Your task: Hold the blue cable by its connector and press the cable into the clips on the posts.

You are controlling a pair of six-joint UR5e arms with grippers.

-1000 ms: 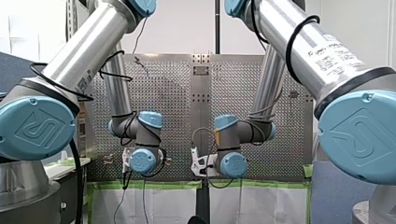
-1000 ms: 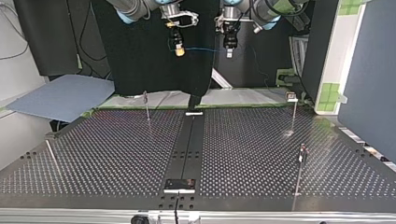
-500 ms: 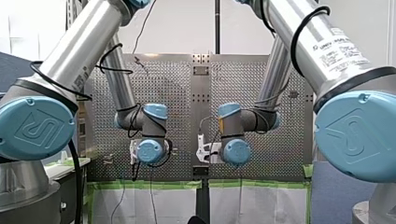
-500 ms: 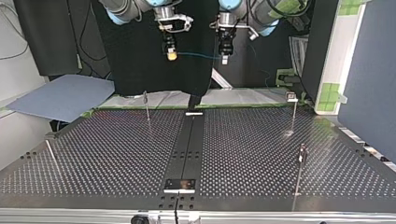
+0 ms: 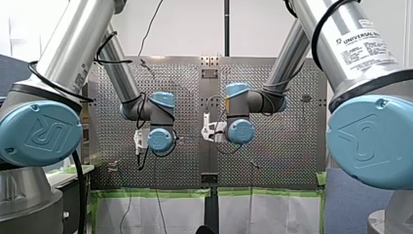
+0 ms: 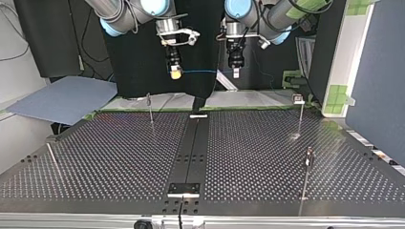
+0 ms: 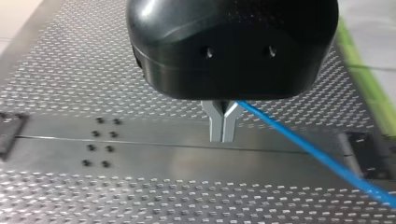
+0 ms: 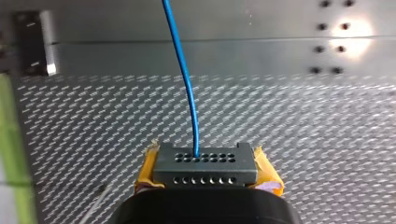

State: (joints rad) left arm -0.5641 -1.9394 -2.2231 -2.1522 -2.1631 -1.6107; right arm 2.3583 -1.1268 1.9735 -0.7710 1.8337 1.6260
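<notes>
**Front view.** Both arms reach out over the perforated counter [image 5: 272, 87] with their wrists level and near each other. The blue cable [image 5: 191, 138] cannot be seen between them. The wrists hide only part of both hands here.

**Top view.** My right hand [image 6: 175, 73] and my left hand [image 6: 235, 71] point downward, well above the counter. The cable runs nearly level between them. A post [image 6: 150, 106] stands below and well apart from the cable, and no part of the cable lies in a clip [image 6: 298, 98]. The step in hand appears to be carrying the stretched cable toward the posts. The next move likely calls for lowering both hands together so that the span meets a clip squarely and stays taut.

**Left wrist view.** The metal fingers [image 7: 223, 125] are closed tip to tip. The cable leaves from between them and slants away over the counter, so the hand appears to pinch the cable.

**Right wrist view.** The yellow pads [image 8: 268, 173] are closed on the black connector [image 8: 205, 164]. The cable rises out of one of the connector's holes.
</notes>
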